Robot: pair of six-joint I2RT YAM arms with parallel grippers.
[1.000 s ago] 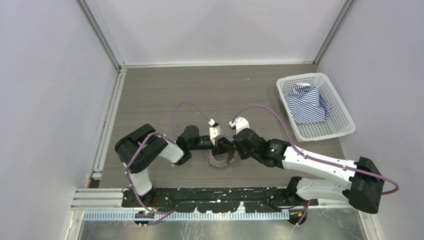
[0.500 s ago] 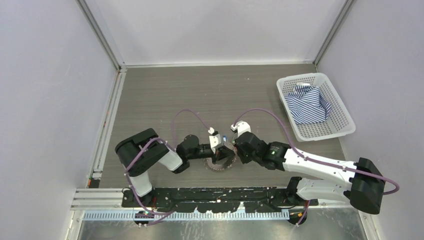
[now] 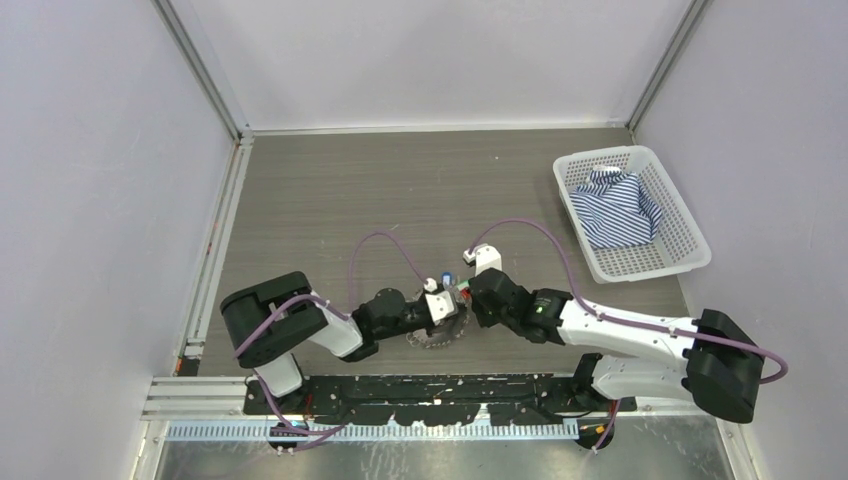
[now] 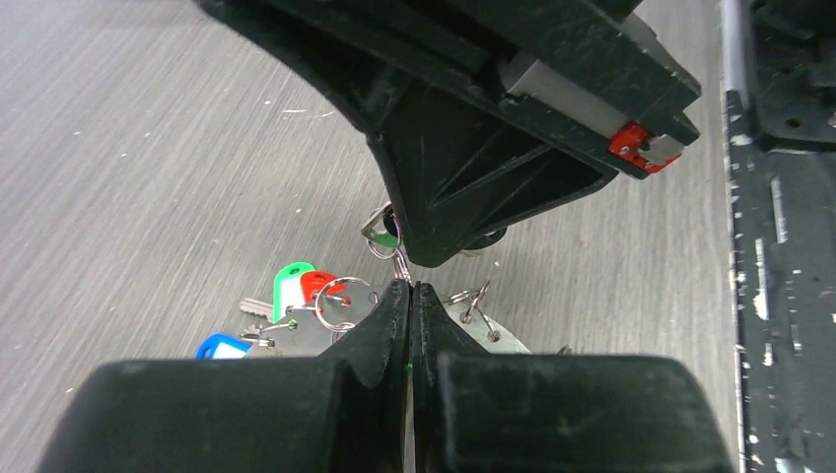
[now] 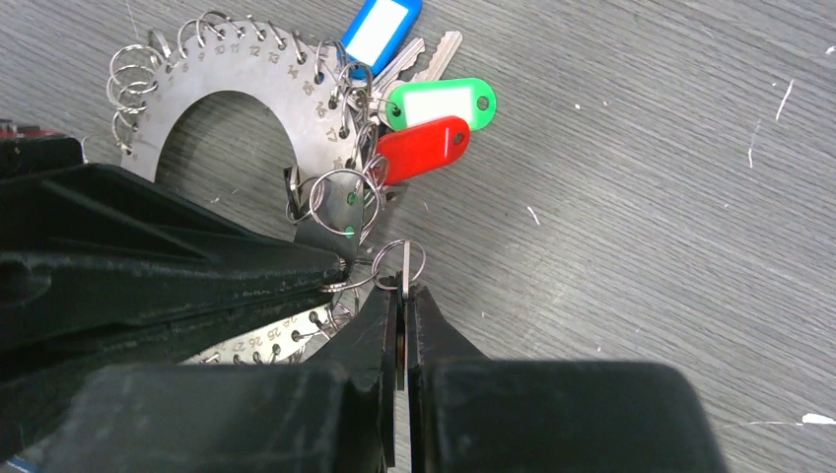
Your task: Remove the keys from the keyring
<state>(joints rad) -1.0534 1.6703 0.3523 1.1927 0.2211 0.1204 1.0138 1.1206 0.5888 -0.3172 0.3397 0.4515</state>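
— So, anything in that white basket point(image 3: 655, 266)?
— Just a crumpled blue-and-white striped cloth point(image 3: 615, 208). The basket sits at the right side of the surface point(image 3: 400, 190), well apart from the work.
— And the arms?
— Both are folded low. The left arm point(image 3: 330, 325) and right arm point(image 3: 620, 330) reach inward, so the left gripper point(image 4: 409, 288) and right gripper point(image 5: 404, 291) meet nearly tip to tip.
— Holding anything?
— The right jaws are pressed together on a small split ring point(image 5: 399, 264). The left jaws are drawn together too, with no gap. A thin wire loop sits at their tips, but I can't tell whether it is pinched.
— Where's the keyring point(image 5: 296, 108)?
— Right under the two grippers, near the front middle of the surface, its rim hung with little wire loops. The keys point(image 5: 434, 103), with green, red and blue plastic heads, are bunched at one side of it.
— Room to move?
— The black base rail point(image 3: 440, 388) runs near the keyring on the near side. Toward the far wall and the left, the surface lies open.
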